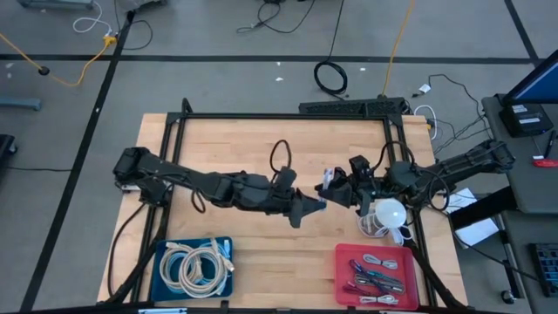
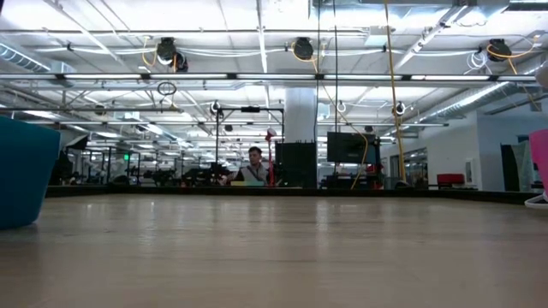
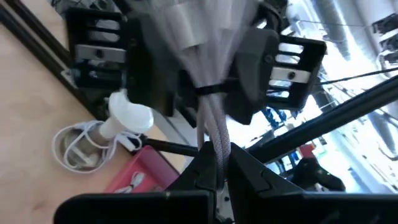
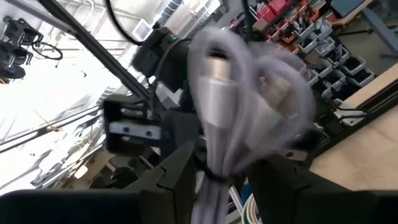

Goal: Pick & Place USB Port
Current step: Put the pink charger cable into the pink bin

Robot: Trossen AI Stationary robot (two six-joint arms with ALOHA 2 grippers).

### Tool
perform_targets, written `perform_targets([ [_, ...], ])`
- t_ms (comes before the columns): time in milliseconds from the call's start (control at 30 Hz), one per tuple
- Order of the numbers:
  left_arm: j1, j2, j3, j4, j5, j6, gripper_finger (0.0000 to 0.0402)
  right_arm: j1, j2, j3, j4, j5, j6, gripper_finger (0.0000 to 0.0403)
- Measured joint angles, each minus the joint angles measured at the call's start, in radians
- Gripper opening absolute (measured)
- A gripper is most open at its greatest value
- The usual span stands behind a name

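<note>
Both arms meet above the middle of the table (image 1: pixel 261 144), the left gripper (image 1: pixel 312 208) and right gripper (image 1: pixel 336 187) nose to nose with a bundled cable (image 1: pixel 326 181) between them, so no passage there. Toward 12 o'clock the wood lies bare up to the black frame (image 1: pixel 279 116). At 7 o'clock a blue bin (image 1: pixel 160 279) with coiled cables blocks the corner; at 5 o'clock stands a red bin (image 1: pixel 342 279), and just above it a white lamp (image 1: pixel 390 212) crowds the right arm. Bare wood runs between the bins at 6 o'clock.
</note>
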Motion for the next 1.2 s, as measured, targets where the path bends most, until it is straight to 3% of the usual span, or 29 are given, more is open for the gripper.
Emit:
perform_targets([
  [200, 0.001, -0.003, 0.004, -0.04, 0.005, -0.004, 0.0017, 0.0, 0.0, 0.0, 0.003, -0.003, 0.007, 0.0085],
  [333, 0.001, -0.017, 0.004, -0.063, 0.019, -0.011, 0.0054, 0.0, 0.0, 0.0, 0.0, -0.023, 0.007, 0.0046],
  [567, 0.001, -0.07, 0.003, -0.053, 0.089, 0.047, 0.0107, 0.0, -0.002, 0.001, 0.02, -0.056, 0.044, 0.0047],
  [767, -0.057, -0.189, 0.006, 0.111, -0.018, 0.302, 0.0129, 0.0, 0.0, -0.002, 0.145, -0.231, 0.129, 0.0049],
  [900, -0.082, -0.258, 0.006, 0.073, -0.125, 0.393, 0.013, 0.027, -0.001, -0.001, 0.3, -0.336, 0.203, 0.0043],
  [1067, -0.084, -0.314, 0.006, -0.087, -0.203, 0.373, 0.0131, 0.122, -0.001, 0.068, 0.37, -0.311, 0.196, 0.0043],
  [1200, -0.083, -0.313, 0.004, -0.189, -0.206, 0.343, 0.0131, 0.227, 0.011, 0.219, 0.221, -0.218, 0.033, 0.0043],
])
